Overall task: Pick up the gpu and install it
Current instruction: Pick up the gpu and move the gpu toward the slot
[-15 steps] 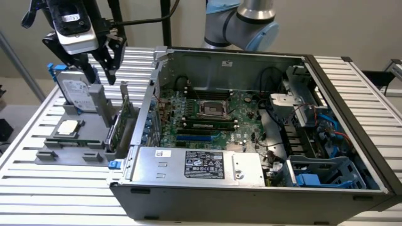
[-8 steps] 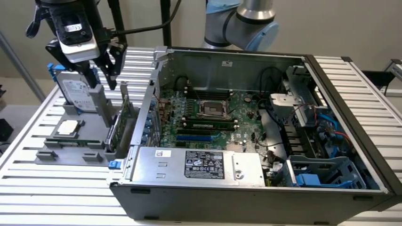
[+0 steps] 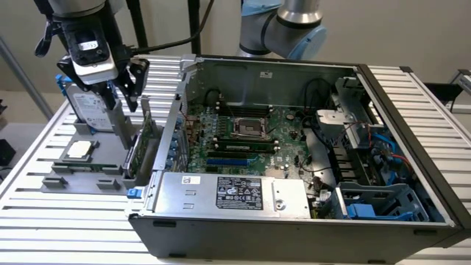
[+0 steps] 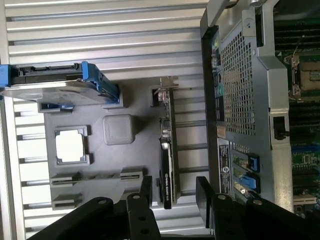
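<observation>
— How is the claw?
— The black two-fingered claw [image 3: 121,94] is partly open, released, gripping nothing. It hangs above the grey moulded holder tray [image 3: 74,172] on the slatted metal counter [image 3: 66,221].
— And the gpu?
— The gpu [image 3: 145,144], a thin green circuit card with a black face and a silver end bracket, stands on edge in the holder tray, on the side next to the open grey computer case [image 3: 294,234]. In the wrist view its upper edge runs between the two fingers [image 4: 146,192]; whether they touch it I cannot tell.
— Count it all.
— One gpu, one silver hard drive [image 3: 92,113] in a blue frame, one small square silver CPU chip [image 3: 79,149], one holder tray, one computer case, two fingers.
— What does each view add?
— The exterior view looks into the computer case: a green motherboard [image 3: 250,138] and a silver power supply box [image 3: 228,193]. The wrist view looks onto the perforated rear panel [image 4: 240,90] and the white print on the gpu.
</observation>
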You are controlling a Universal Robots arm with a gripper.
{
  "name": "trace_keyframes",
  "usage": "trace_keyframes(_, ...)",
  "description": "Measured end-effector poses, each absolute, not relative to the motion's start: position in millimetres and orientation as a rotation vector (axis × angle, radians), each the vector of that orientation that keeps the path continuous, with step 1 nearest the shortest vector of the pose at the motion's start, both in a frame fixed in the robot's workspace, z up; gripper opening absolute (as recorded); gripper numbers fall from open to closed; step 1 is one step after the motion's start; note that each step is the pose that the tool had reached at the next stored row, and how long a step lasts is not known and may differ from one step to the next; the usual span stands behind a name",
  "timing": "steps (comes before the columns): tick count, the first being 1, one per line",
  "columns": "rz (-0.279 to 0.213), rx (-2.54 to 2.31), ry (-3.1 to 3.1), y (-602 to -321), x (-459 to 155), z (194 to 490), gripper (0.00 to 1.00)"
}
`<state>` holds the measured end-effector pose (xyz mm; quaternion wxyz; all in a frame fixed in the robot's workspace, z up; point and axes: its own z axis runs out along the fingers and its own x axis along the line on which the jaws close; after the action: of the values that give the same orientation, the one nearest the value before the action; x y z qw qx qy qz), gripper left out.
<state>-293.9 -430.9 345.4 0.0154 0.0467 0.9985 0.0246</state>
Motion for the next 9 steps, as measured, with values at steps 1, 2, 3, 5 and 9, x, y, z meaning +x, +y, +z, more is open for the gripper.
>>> trace_keyframes(1, 0.077, 0.146, 3.106, -430.9, -294.0, 343.6, 0.48)
trace_keyframes(2, 0.077, 0.146, 3.106, -431.0, -294.0, 341.8, 0.48)
trace_keyframes(3, 0.077, 0.147, 3.106, -431.2, -294.0, 339.9, 0.48)
trace_keyframes(5, 0.076, 0.147, 3.106, -431.4, -294.0, 336.4, 0.48)
trace_keyframes(9, 0.077, 0.147, 3.106, -431.7, -294.1, 329.1, 0.48)
